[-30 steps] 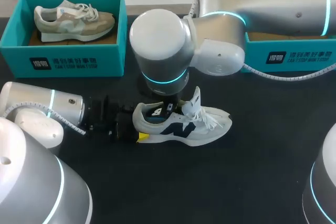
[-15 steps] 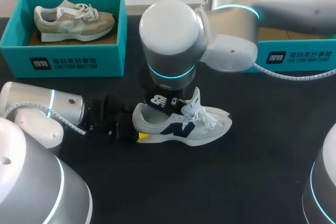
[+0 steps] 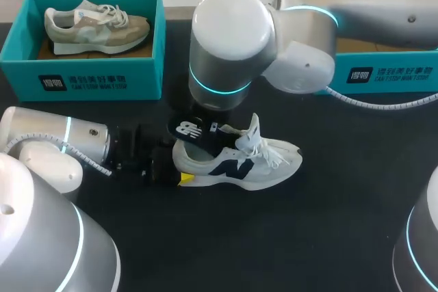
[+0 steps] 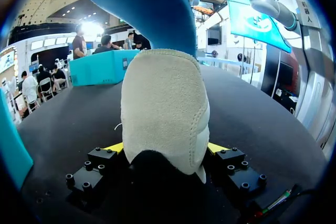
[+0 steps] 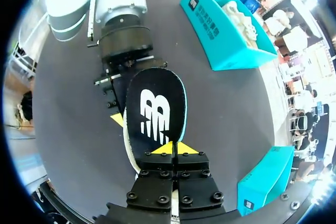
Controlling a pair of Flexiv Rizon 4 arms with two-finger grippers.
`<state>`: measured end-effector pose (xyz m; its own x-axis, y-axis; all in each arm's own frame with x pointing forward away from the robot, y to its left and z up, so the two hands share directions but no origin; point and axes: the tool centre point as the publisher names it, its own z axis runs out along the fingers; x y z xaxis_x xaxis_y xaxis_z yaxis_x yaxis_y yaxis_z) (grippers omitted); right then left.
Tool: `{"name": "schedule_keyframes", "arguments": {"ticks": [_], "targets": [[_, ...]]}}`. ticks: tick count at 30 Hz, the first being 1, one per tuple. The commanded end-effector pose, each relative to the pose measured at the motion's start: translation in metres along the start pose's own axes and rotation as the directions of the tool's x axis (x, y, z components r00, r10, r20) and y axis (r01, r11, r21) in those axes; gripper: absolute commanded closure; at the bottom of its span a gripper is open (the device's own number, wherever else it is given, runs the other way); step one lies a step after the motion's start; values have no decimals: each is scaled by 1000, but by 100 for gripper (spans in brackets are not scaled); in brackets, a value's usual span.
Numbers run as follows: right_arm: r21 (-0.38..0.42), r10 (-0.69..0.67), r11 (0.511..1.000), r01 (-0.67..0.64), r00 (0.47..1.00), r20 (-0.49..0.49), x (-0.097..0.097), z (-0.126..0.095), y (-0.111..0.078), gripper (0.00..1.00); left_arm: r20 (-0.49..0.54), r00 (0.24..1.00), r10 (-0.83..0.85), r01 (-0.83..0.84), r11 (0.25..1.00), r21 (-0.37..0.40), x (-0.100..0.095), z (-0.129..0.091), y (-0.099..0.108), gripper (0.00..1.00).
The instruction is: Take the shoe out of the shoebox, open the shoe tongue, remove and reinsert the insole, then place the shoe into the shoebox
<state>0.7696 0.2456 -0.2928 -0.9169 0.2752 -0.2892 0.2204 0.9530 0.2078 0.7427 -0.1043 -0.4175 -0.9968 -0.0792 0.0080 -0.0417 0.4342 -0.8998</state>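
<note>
Left gripper clamped on the shoe heel. My right gripper pinches the insole, which angles out over the heel.

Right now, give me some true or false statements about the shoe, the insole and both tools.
The white shoe stands on the table, not in a shoebox. True.
The right tool is shut on the black insole. True.
The insole lies flat on the table. False: it is held up over the shoe's heel.
The left tool is open, clear of the shoe. False: it clamps the shoe's heel from both sides.
The left shoebox is empty. False: a beige shoe lies in it.
</note>
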Motion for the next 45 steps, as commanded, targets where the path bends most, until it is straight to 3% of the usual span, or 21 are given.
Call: {"name": "schedule_keyframes", "arguments": {"ticks": [1, 21, 22, 23, 24, 34, 39, 45], "targets": [[-23, 1, 1000, -1, 1000, -1, -2, -2, 7, 100, -2, 1000, 0, 0, 1000, -2, 2, 5, 4, 100], [-81, 11, 997, -16, 999, -53, -2, 9, 31, 100, -2, 1000, 0, 0, 1000, -2, 2, 5, 4, 100], [-68, 18, 997, -22, 998, -53, -3, 9, 29, 71, -2, 1000, 0, 0, 1000, -2, 2, 5, 4, 100], [-57, 32, 998, -36, 998, -60, -3, 8, 27, 9, -2, 1000, 0, 0, 1000, -2, 2, 5, 4, 100], [-54, 40, 998, -43, 997, -66, -4, 7, 26, 0, -2, 1000, 0, 0, 1000, -2, 2, 5, 4, 100], [-8, 77, 997, -80, 977, -197, -7, -4, 16, 0, -2, 1000, 0, 0, 1000, -2, 2, 5, 4, 100], [37, 81, 997, -73, 940, -332, -2, -11, 9, 0, -2, 1000, 0, 0, 1000, -2, 2, 5, 4, 100], [37, 81, 997, -73, 940, -332, -2, -11, 9, 0, -2, 1000, 0, 0, 1000, -2, 2, 5, 4, 100]]}}
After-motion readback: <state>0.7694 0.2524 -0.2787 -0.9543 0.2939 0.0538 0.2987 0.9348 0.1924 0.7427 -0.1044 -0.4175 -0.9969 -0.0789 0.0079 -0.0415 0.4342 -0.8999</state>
